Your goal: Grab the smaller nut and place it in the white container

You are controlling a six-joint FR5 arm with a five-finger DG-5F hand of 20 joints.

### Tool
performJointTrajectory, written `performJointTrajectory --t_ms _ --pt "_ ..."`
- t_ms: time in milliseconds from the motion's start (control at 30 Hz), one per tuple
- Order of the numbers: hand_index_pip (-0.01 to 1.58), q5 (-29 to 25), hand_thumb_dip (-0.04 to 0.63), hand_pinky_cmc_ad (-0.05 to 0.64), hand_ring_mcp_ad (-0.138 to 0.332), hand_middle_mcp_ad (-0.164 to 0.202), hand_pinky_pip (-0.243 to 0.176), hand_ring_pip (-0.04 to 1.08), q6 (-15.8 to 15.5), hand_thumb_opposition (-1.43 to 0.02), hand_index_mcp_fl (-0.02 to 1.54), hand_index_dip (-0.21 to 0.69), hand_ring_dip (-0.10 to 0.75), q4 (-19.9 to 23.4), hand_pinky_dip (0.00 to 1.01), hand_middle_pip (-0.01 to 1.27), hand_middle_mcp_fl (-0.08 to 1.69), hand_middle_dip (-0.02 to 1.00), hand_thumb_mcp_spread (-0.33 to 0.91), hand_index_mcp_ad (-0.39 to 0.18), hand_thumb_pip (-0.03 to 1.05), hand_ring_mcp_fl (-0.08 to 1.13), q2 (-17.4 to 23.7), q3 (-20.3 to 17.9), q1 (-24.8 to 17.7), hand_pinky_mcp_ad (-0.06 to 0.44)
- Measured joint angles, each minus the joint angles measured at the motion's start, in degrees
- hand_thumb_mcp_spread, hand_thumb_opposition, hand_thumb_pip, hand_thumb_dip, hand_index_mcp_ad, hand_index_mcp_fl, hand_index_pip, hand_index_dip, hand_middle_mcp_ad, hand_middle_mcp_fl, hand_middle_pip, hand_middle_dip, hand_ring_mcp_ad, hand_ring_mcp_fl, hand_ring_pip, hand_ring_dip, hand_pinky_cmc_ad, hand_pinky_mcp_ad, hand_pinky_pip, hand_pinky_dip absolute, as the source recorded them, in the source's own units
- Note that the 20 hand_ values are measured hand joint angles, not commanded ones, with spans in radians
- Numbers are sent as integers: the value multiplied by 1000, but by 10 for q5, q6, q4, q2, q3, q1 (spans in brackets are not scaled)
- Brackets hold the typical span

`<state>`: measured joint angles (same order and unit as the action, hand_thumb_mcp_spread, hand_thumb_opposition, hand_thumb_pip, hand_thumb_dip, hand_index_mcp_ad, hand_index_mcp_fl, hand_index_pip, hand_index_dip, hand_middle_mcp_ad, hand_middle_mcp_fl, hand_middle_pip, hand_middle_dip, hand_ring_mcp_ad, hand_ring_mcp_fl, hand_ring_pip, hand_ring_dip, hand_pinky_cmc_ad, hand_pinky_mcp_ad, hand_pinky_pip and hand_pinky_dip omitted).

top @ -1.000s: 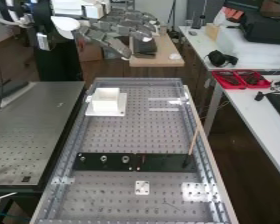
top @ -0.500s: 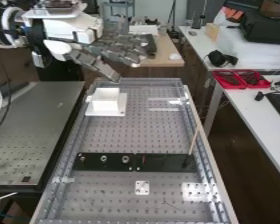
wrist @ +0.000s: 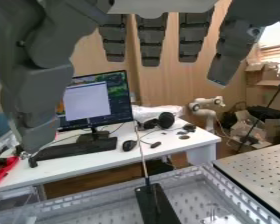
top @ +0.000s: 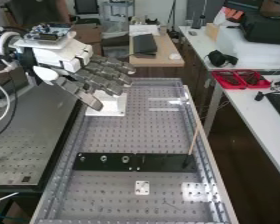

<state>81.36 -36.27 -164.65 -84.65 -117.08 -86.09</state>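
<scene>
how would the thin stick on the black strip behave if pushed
The thin stick would probably swing or tip, being tall and slim with just its foot at the black strip. It is likely light and fairly stiff, since it looks slender and straight.

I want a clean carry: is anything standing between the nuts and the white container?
Nothing visible stands between the nuts and the white container, though the robot hand partly hides the container in the high view.
</scene>
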Motion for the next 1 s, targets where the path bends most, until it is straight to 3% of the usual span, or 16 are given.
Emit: performJointTrajectory --t_ms 200,600,867,1000 --pt "220 44 110 429 195 75 -105 87 -1 -744 54 86 89 17 480 133 2 208 374 -108 456 0 -5 -14 30 328" --pt "415 258 126 429 178 66 -105 87 -48 -759 54 79 89 38 480 129 2 208 379 -113 504 0 -48 -11 157 330" --pt "621 394 150 429 180 72 -105 91 -114 -777 56 63 89 73 468 129 2 209 382 -113 531 0 -97 -9 230 328" --pt "756 431 159 429 176 75 -105 87 -144 -773 54 52 89 80 447 133 7 206 400 -122 543 0 -115 -6 248 330"
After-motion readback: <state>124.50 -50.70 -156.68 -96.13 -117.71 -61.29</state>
